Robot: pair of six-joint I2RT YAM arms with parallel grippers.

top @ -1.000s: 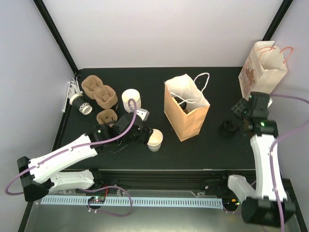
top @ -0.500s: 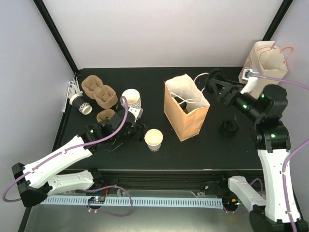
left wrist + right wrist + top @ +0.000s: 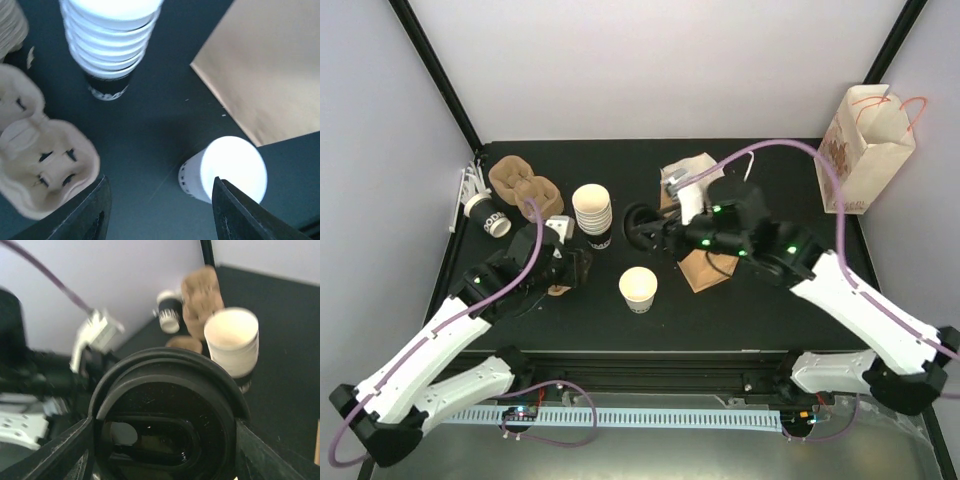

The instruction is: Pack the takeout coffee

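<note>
An open-topped white paper cup [image 3: 639, 288] with a dark band near its base stands upright on the black tabletop [image 3: 760, 300], nearest the arms' bases. Just left of that cup the left tool [image 3: 578, 268] hangs with its jaws apart and nothing between them. In its wrist view the cup [image 3: 225, 170] sits beside the right-hand finger [image 3: 235, 215].

Beyond the cup, and clear of it, the right tool [image 3: 655, 230] is clamped on a round black plastic lid [image 3: 640, 224], which fills much of the right wrist view [image 3: 165, 410]. Behind and right of the cup a tan paper bag [image 3: 705, 268] is mostly hidden under the right arm.

Behind and left of the cup stands a stack of nested white paper cups [image 3: 592, 212]. Farther left are brown moulded-pulp carriers [image 3: 525, 188] and a black-and-white cup [image 3: 488, 215] lying on its side. Far to the cup's right, a white printed paper bag [image 3: 865, 150] with red handles stands in the back corner.
</note>
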